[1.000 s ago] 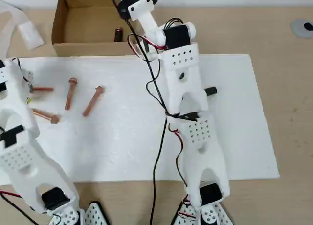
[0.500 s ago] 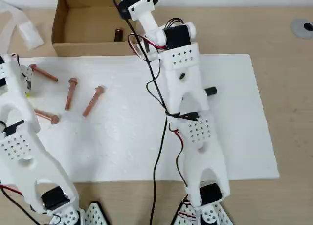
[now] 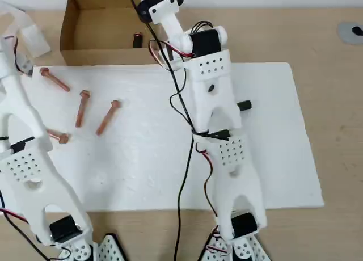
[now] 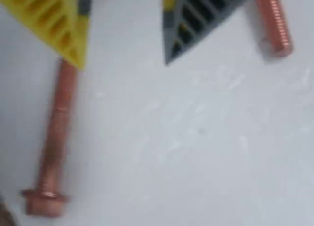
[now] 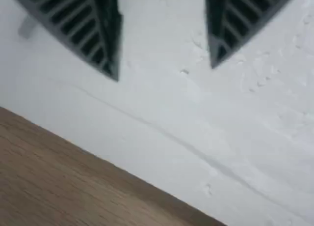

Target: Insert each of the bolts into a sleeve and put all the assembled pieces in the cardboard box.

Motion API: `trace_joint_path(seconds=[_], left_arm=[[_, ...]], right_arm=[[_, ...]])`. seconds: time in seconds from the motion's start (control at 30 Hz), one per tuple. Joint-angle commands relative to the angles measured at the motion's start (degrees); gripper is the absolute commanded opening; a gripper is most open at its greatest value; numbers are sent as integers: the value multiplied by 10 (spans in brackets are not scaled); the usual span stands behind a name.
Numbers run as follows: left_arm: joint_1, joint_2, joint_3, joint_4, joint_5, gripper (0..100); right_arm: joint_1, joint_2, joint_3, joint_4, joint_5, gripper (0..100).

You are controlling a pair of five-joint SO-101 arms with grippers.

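While its fingers stand wide apart with nothing between them, the left gripper (image 4: 122, 63) hangs low over the foam board (image 3: 147, 159). Its yellow finger (image 4: 54, 14) covers one end of a bolt (image 4: 56, 132); contact cannot be judged. The right gripper (image 5: 164, 69) is likewise spread and empty. Picking up a bolt looks to be the step in hand; next the fingers must straddle its shaft and close. A black sleeve (image 3: 244, 105) lies right of centre, and the cardboard box (image 3: 71, 22) sits behind the board, left of centre.
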Motion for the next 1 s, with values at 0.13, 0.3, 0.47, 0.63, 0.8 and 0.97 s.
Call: trace_joint_path(seconds=[0.13,0.3,0.47,0.63,0.8,0.97], left_arm=[[28,42,-13,-9,11,129],[26,104,-21,-51,35,129],[28,136,-21,-107,35,129],[29,141,-21,-146,36,129],[27,133,-32,-130,36,129],[31,132,-55,-118,34,129]], right_arm=[[9,-48,0,11,4,152],[8,-48,0,11,4,152],[7,-48,0,11,4,152],[7,-48,1,11,3,152],[7,-49,42,11,3,152],[7,-51,56,11,2,152]])
